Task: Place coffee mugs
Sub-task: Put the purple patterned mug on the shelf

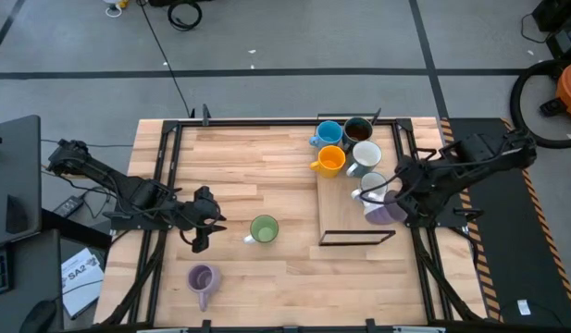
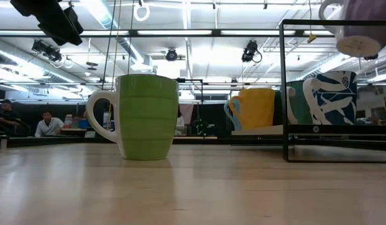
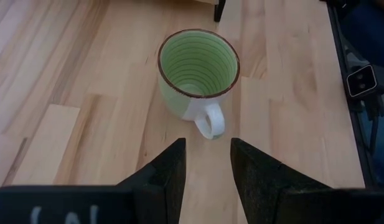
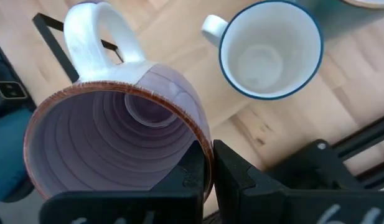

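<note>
A green mug (image 1: 264,228) stands upright on the table's middle, its handle (image 3: 209,122) turned toward my left gripper (image 3: 207,152). That gripper is open, its fingers a little short of the handle and touching nothing. A purple mug (image 1: 203,279) stands near the front left. My right gripper (image 1: 384,197) is shut on another purple mug (image 4: 117,134), held over the wooden board (image 1: 345,211) at the right. On the board stand a blue (image 1: 328,134), a dark brown (image 1: 357,129), an orange (image 1: 329,161) and two white mugs (image 1: 364,157). My right gripper pinches the purple mug's rim wall (image 4: 206,149), one finger (image 4: 193,174) inside the mug and one (image 4: 236,174) outside, on the side away from the white handle (image 4: 98,37). The fingers come steeply from above. The mug is tilted and clear of the board, its base (image 2: 357,44) high up.
A black wire frame (image 1: 357,239) rims the board and rises as posts (image 2: 284,94) in the low view. A white mug with a blue rim (image 4: 271,48) stands below the held mug. Bare wood lies between the green mug and the frame.
</note>
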Available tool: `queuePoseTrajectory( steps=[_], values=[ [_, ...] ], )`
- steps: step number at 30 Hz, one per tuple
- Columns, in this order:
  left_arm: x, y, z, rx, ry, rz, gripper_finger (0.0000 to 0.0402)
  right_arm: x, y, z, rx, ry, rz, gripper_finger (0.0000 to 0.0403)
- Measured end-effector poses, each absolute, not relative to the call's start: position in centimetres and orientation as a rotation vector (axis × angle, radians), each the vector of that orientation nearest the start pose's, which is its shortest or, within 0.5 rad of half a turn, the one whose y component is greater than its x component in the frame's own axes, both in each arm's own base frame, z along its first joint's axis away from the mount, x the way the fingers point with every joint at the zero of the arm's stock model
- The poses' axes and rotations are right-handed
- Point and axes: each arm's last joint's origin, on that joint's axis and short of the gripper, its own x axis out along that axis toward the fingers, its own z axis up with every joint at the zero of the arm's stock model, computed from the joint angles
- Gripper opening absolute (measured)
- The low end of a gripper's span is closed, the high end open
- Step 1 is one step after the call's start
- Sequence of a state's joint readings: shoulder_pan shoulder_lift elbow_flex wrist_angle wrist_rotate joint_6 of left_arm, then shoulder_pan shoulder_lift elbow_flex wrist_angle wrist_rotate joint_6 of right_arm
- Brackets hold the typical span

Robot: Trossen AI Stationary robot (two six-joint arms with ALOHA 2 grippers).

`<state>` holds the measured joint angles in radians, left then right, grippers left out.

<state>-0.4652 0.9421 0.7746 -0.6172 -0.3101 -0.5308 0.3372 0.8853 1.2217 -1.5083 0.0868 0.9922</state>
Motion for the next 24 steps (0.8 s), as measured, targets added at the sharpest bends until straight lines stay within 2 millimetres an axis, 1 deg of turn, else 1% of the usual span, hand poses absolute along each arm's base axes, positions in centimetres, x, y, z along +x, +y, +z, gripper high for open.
queuePoseTrajectory(
  steps=[5,16,24],
  values=[
    [16.8,-7.5,26.8,-0.210,0.737,0.048,0.0132,10.5,3.2,35.3,0.549,1.179,-0.355,0.0020],
    [16.8,-7.5,26.8,-0.210,0.737,0.048,0.0132,14.4,3.9,33.5,0.279,1.344,-0.270,0.0021],
    [16.8,-7.5,26.8,-0.210,0.737,0.048,0.0132,16.9,4.2,31.9,0.171,1.470,-0.211,0.0021]
  ],
)
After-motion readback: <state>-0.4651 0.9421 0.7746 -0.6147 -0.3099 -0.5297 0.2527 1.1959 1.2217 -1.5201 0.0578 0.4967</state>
